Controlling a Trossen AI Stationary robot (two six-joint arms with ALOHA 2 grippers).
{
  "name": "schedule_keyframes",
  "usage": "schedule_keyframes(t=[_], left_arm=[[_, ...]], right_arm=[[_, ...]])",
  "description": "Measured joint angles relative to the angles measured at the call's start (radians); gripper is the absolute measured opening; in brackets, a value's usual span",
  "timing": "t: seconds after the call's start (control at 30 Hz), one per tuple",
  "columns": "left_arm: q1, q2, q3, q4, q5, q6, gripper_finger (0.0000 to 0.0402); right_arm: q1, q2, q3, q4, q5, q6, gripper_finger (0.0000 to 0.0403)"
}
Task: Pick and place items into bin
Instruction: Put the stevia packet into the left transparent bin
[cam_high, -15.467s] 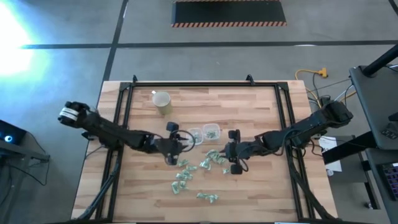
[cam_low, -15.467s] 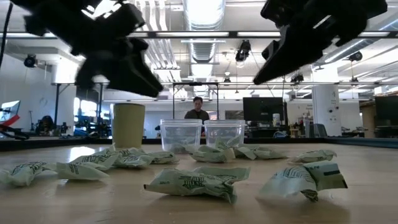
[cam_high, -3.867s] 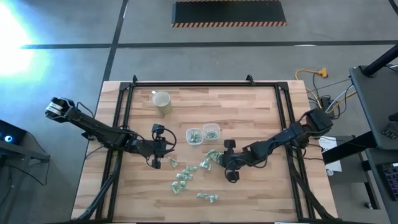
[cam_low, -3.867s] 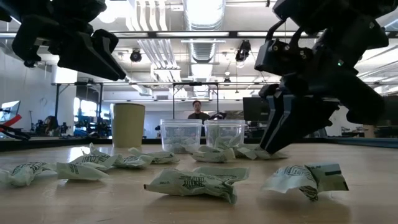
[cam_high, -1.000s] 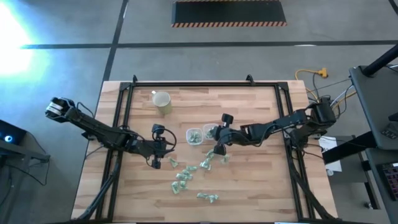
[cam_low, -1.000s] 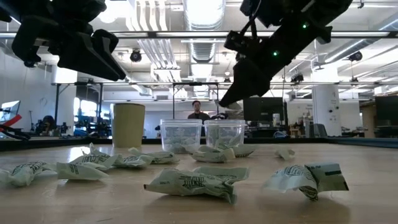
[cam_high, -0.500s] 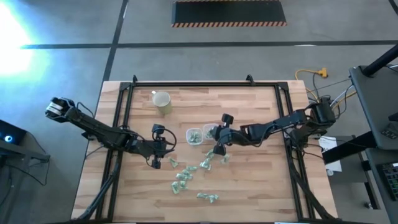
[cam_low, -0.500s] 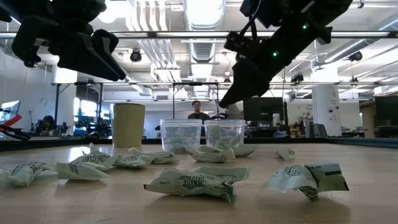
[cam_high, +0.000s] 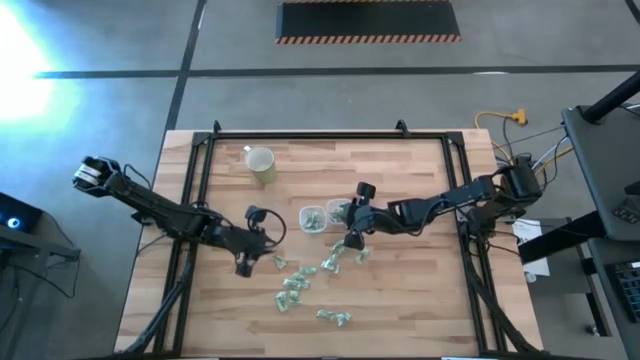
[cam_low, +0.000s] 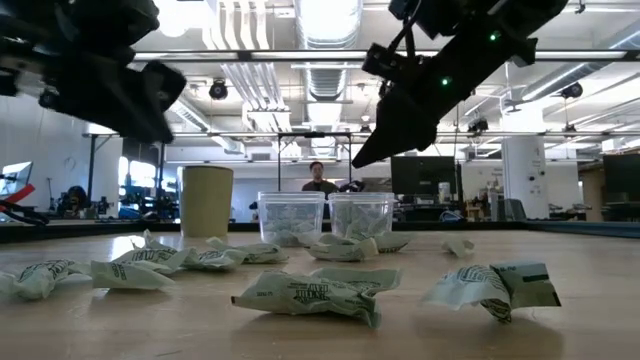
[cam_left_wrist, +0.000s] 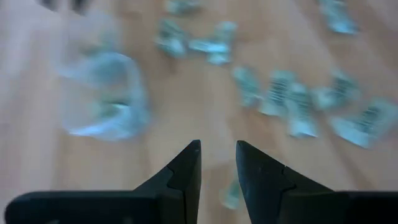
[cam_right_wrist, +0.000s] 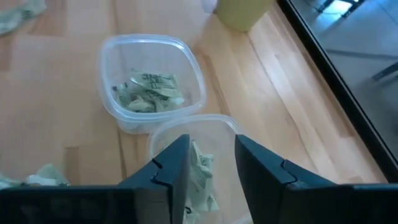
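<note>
Several small pale green-and-white wrapped pieces lie scattered on the wooden table, large in the low view. Two clear bins stand mid-table, the left one and the right one, each with pieces inside. My right gripper hovers open above the right bin, with nothing between its fingers. My left gripper hangs open above the table, left of the scattered pieces; its wrist view is blurred. A beige cup stands far left.
A black frame runs along the table's far edge and down both sides. Bare wood shows on the right half and along the near edge. A person sits in the room beyond the table.
The pale piece at my right gripper's fingertips above the right bin no longer shows there; that arm has moved in over that bin. My left gripper has shifted a little toward the table's near left, staying above the table.
</note>
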Motion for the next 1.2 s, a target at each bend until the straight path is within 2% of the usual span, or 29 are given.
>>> schedule_keyframes(t=[0.13,0.57,0.97,1.2], left_arm=[[-0.001,0.003,-0.007,-0.02,0.084,-0.034,0.0084],[0.025,0.207,-0.031,0.05,0.091,-0.007,0.0084],[0.066,0.263,-0.034,0.094,0.09,-0.007,0.0084],[0.067,0.295,-0.034,0.11,0.123,-0.007,0.0084]], right_arm=[[0.031,-0.017,0.0,-0.007,-0.006,-0.03,0.0115],[0.116,-0.057,0.0,-0.007,-0.008,-0.109,0.0093],[0.119,-0.06,0.0,-0.007,-0.009,-0.106,0.0088],[0.119,-0.06,0.0,-0.007,-0.009,-0.094,0.0082]])
